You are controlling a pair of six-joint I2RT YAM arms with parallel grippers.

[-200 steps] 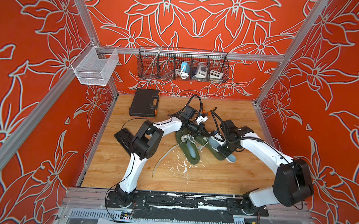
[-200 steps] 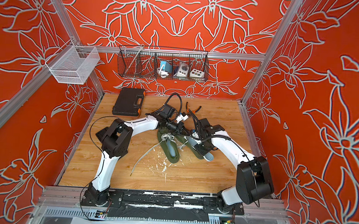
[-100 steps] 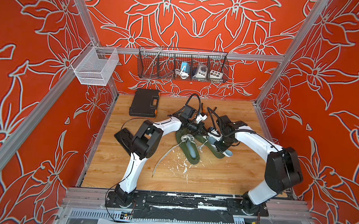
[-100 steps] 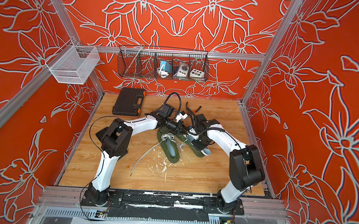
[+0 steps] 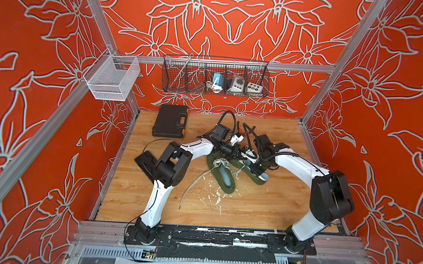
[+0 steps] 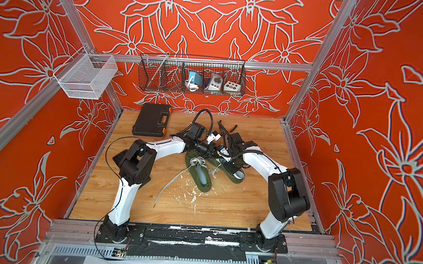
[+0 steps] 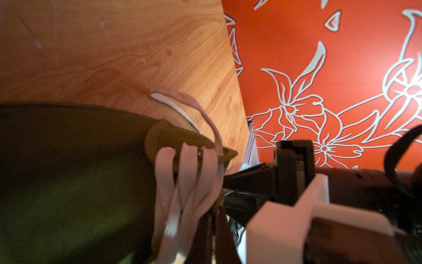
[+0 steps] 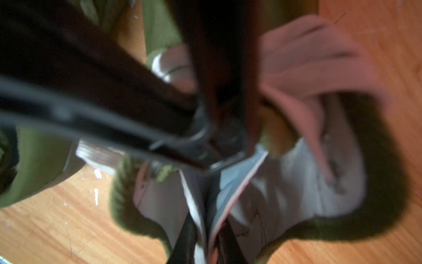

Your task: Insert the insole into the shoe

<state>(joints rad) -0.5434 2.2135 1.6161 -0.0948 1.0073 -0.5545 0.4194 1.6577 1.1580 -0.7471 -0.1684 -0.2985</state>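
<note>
**Wood-grain tabletop [image 5: 263, 208], red floral walls: insole mid-feed into the shoe**

Right gripper [image 8: 206, 220]: jaws nearly together, pinching the pale-blue foam insole with the pink edge [image 8: 237, 180]. The pinch creases it lengthwise. I read that as deliberate, since a narrower sheet clears the collar. The insole's front is down inside the olive-green lace-up shoe [image 5: 257, 181]. The held end shows at the heel opening, not seated flat. The wrist view is blurred, so I cannot tell how deep the front reaches.

Left gripper [image 5: 240, 155]: closed, tip in at the pale flat laces [image 7: 187, 182] and olive tongue [image 7: 189, 139] of what looks like the same shoe. Can't tell whether it nips a lace, the tongue or nothing. My guess at purpose: pin the shoe and hold its mouth open against the right arm's push.

Just beside it is a second olive-green shoe [image 5: 224, 186] with a pale insole already lying in it. A loose pale lace [image 5: 192, 186] and white flakes [image 5: 211, 196] lie on the wood near that one. The black plastic tool case [image 5: 171, 121] sits well apart at the back, not involved.

Risk, my judgement: the crease springs open on release and the heel end rides up.
</note>
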